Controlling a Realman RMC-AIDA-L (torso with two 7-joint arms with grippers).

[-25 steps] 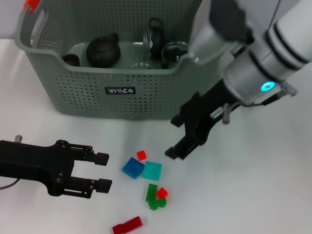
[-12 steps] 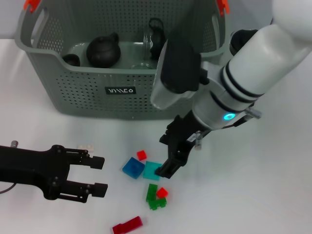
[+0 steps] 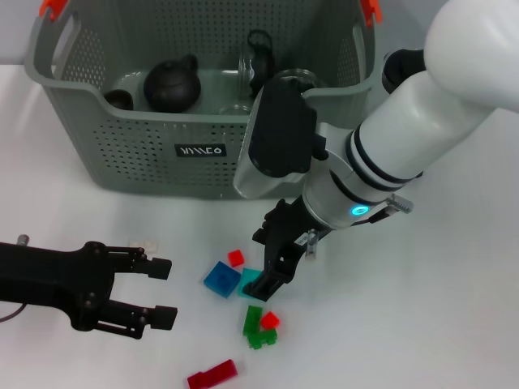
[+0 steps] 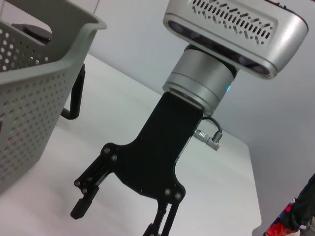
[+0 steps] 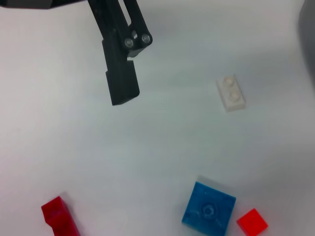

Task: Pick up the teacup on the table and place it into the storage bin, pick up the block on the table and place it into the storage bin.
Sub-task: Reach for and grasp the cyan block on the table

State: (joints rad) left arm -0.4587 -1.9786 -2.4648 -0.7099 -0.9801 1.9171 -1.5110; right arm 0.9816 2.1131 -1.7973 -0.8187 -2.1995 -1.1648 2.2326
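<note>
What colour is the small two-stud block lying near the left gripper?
White; the small two-stud block shows best in the right wrist view.

We see right arm (image 3: 422,138): glossy white shell, black joint bands, cyan light | right gripper (image 3: 272,263): matte black linkage, visible screws | left gripper (image 3: 158,292): black, boxy fingers, thin grey cable behind.

Head view looks steeply down; right wrist close above table, both showing blue block (image 3: 221,279) (image 5: 208,210).
</note>
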